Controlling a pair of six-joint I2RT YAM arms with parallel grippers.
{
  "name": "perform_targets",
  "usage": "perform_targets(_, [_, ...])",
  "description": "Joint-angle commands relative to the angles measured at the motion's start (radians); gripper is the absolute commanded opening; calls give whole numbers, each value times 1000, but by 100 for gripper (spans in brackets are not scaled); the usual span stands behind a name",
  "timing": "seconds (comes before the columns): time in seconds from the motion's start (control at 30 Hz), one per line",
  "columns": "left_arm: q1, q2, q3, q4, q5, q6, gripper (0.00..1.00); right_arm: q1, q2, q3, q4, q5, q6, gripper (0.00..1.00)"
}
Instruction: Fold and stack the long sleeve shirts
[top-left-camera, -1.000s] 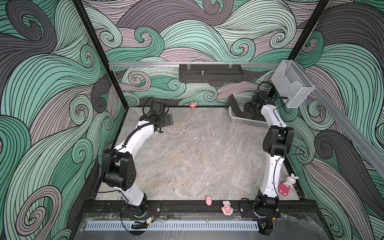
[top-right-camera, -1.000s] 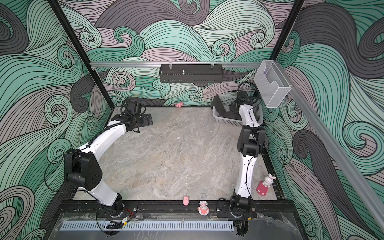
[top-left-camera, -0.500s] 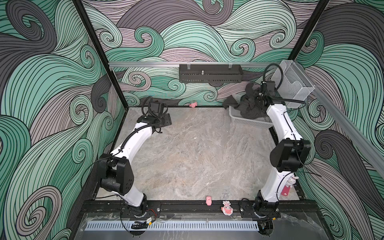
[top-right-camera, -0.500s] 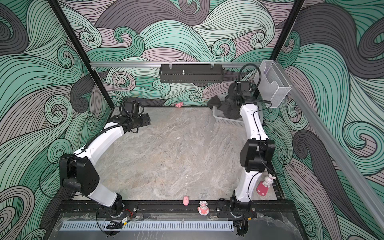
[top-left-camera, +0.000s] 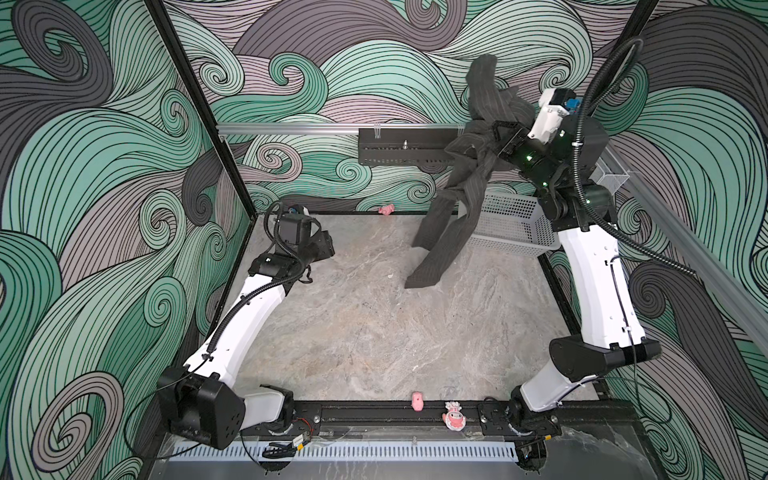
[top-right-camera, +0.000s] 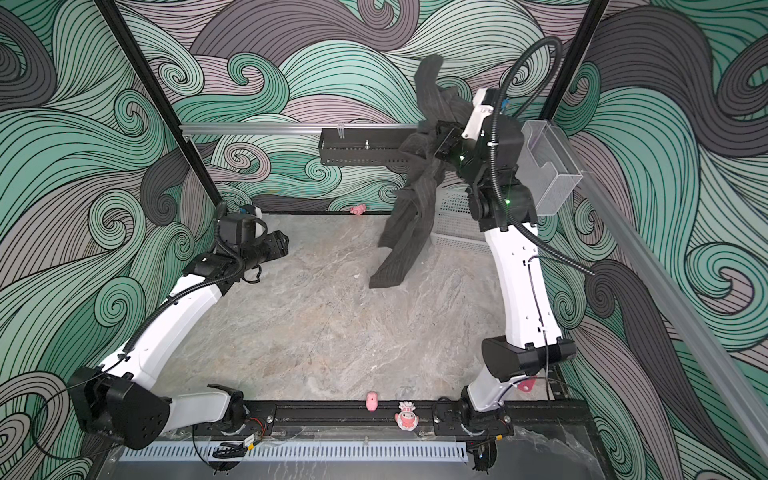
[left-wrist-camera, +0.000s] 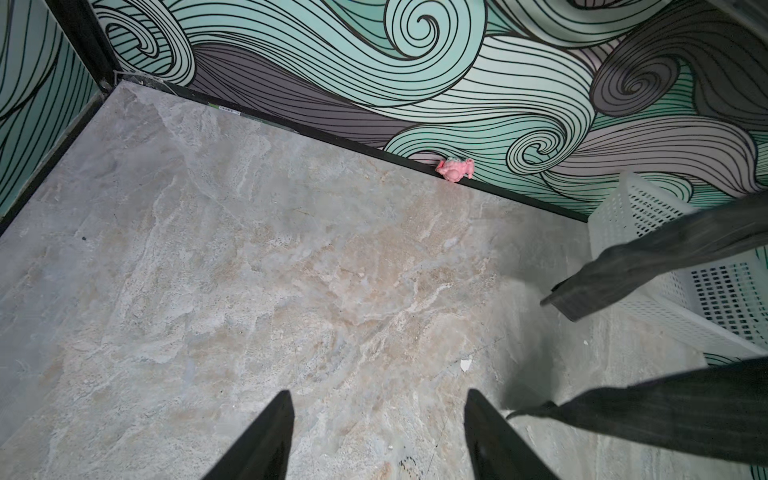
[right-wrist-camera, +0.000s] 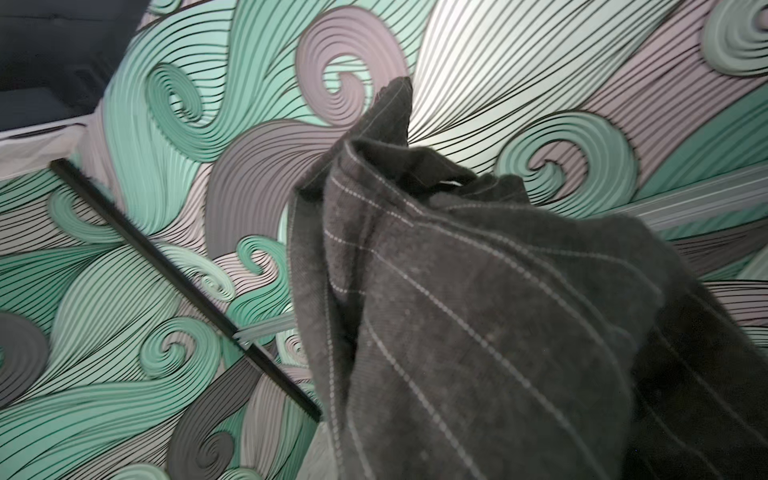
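1. White mesh basket (top-left-camera: 513, 226) sits at the tabletop's (top-left-camera: 353, 332) back right in both top views. The charcoal pinstriped shirt (top-left-camera: 444, 241) dangles past its inner end, pinched tight in the right tool (top-left-camera: 496, 135) up high.
2. Left wrist: the left tool (left-wrist-camera: 378, 401) stands partly open and holds nothing. Two shirt (left-wrist-camera: 665, 257) ends hang by the basket (left-wrist-camera: 640, 208).
3. Right wrist: the bunched shirt (right-wrist-camera: 478, 311) hides the tool.

The left arm stretches low, and the left gripper (left-wrist-camera: 378, 397) has its jaws apart. The right arm stands tall, with the right gripper (top-left-camera: 500, 135) squeezing the shirt (top-left-camera: 446, 232).
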Motion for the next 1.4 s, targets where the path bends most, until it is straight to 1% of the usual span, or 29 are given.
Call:
perform_targets(0.0, [13,-59,-2,-9,-21,-18,68,74,41,15,-35,-56,-31,0])
perform_targets(0.2, [35,-116,-23,-50,-28,-12,69,233,52,-111,-1,-61,-36,0])
perform_targets(0.3, [41,-134,-33,-63,-23,-11,70,308,68,-165,11,-75,-24,0])
perform_targets(0.37, [44,-142,-41,-76,-17,-12,72,345,59,-235,37,-77,0,0])
perform_targets(0.4, [45,-146,-45,-82,-14,-10,73,355,47,-275,57,-80,14,0])
perform_targets(0.5, [48,-156,-68,-98,-5,-9,77,369,-2,-465,115,-60,50,0])
perform_targets(0.57, [48,-159,-86,-106,15,-8,79,363,-30,-588,114,-15,50,0])
perform_targets(0.6, [49,-159,-95,-107,29,-9,80,356,-40,-635,142,2,47,0])
perform_targets(0.63, [48,-158,-105,-107,50,-8,81,344,-50,-695,142,28,44,3])
perform_targets(0.67, [49,-156,-114,-109,70,-9,82,327,-57,-736,131,56,44,10])
perform_targets(0.7, [48,-152,-126,-109,95,-5,83,306,-60,-778,125,86,42,20])
perform_targets(0.73, [49,-150,-138,-104,119,-2,83,278,-60,-810,76,114,43,31])
perform_targets(0.8, [48,-145,-159,-101,153,-13,83,234,-64,-843,-6,206,33,48])
perform_targets(0.83, [46,-141,-174,-100,165,-20,83,223,-72,-858,-40,255,16,54])
perform_targets(0.93, [45,-125,-222,-78,210,-43,83,224,-110,-874,-120,379,-27,65])
perform_targets(1.03, [44,-92,-267,-47,269,-77,82,249,-137,-871,-177,409,-56,68])
perform_targets(1.17, [30,-1,-300,16,394,-162,78,343,-128,-863,-211,376,-56,68])
perform_targets(1.3, [0,84,-391,240,526,-304,78,457,-25,-784,-258,338,-32,69])
perform_targets(1.37, [-17,121,-433,351,563,-376,78,490,51,-728,-279,325,-25,70])
